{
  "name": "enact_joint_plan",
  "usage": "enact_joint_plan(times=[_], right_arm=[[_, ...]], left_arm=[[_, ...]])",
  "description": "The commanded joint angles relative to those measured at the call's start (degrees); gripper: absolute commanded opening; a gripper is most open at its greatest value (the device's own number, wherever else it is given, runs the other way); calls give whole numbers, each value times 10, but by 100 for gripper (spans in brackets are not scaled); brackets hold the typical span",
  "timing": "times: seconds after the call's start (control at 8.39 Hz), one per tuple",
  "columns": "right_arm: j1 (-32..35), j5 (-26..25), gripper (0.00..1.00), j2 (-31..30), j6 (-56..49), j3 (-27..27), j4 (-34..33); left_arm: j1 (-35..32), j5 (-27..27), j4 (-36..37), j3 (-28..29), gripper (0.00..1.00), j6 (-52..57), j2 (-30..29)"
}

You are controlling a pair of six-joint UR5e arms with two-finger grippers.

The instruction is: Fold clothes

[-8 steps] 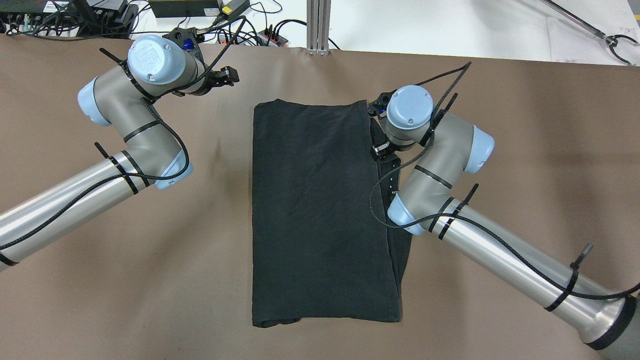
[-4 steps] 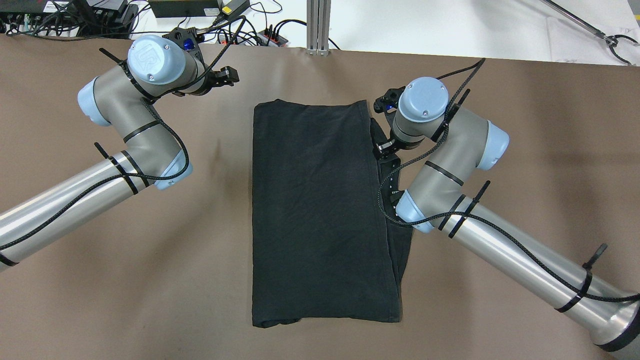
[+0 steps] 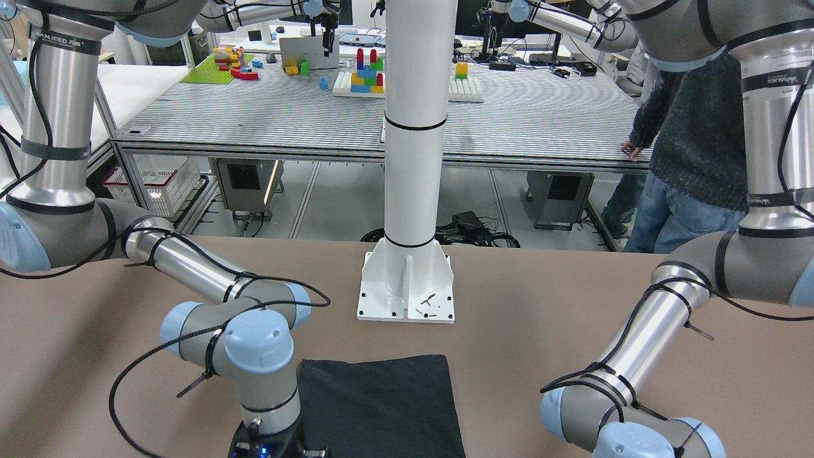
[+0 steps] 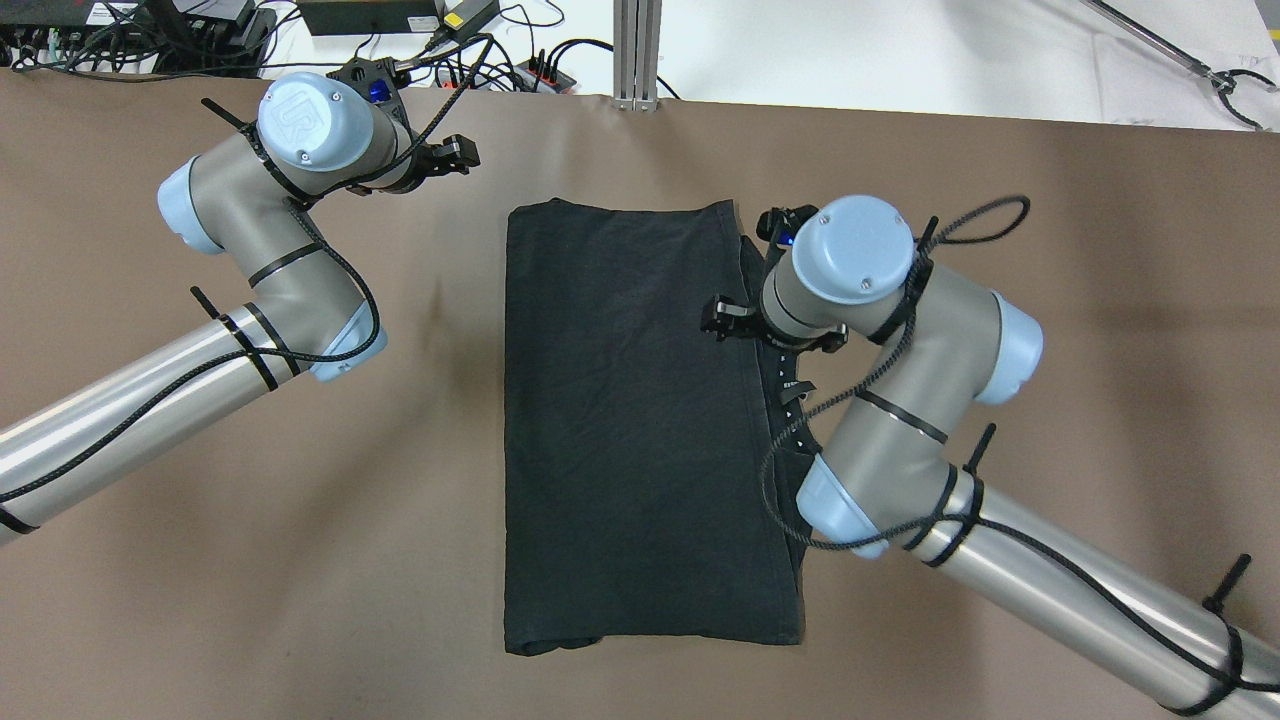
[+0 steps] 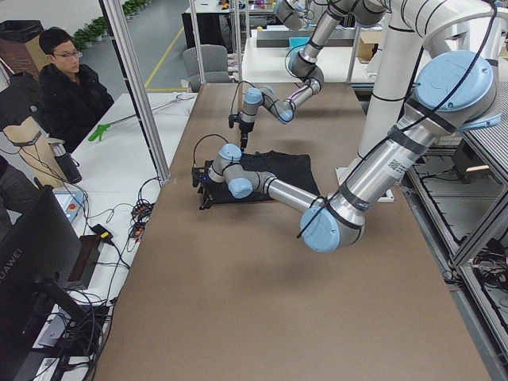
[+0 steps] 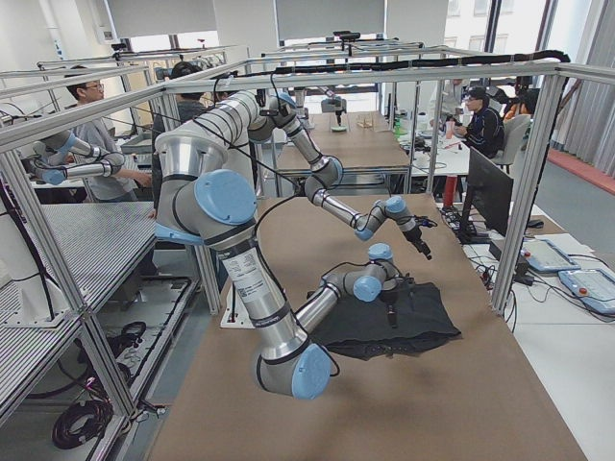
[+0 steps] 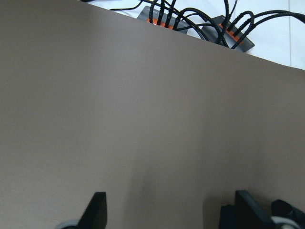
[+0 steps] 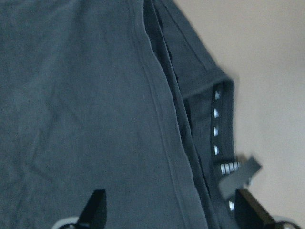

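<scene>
The clothes [image 4: 630,420] are one plain black piece lying folded into a tall rectangle mid-table, with layered edges showing along its right side [image 8: 162,119]; it also shows in the front view [image 3: 381,407]. My right gripper [image 4: 722,322] hovers over that right edge, open, with nothing between its fingers [image 8: 97,210]. The left gripper [image 4: 458,153] hangs open over bare brown table [image 7: 143,119] beyond the cloth's far left corner, well apart from it.
A white pillar base [image 3: 407,286] stands behind the cloth on my side of the table. Cables and power strips [image 7: 200,24] lie past the table's far edge [image 4: 400,30]. A person [image 3: 687,127] stands behind the robot; another sits by the table [image 5: 63,87].
The right wrist has swung toward the near side, turning its gripper to point left over the cloth's right edge. The cloth and the left arm have barely moved.
</scene>
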Motion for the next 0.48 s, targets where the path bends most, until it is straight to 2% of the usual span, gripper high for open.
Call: enact_joint_plan(times=[0.0, 0.12, 0.24, 0.36], right_arm=[[-99, -81, 94, -118, 241, 166, 2], [-129, -113, 86, -120, 335, 177, -2], [-151, -117, 73, -133, 420, 180, -1], [-185, -149, 67, -145, 491, 183, -1]], left_arm=[[1, 2, 0, 1, 94, 0, 1], [0, 2, 0, 1, 94, 2, 2], [-1, 2, 0, 2, 94, 4, 3], [0, 2, 0, 2, 94, 4, 2]])
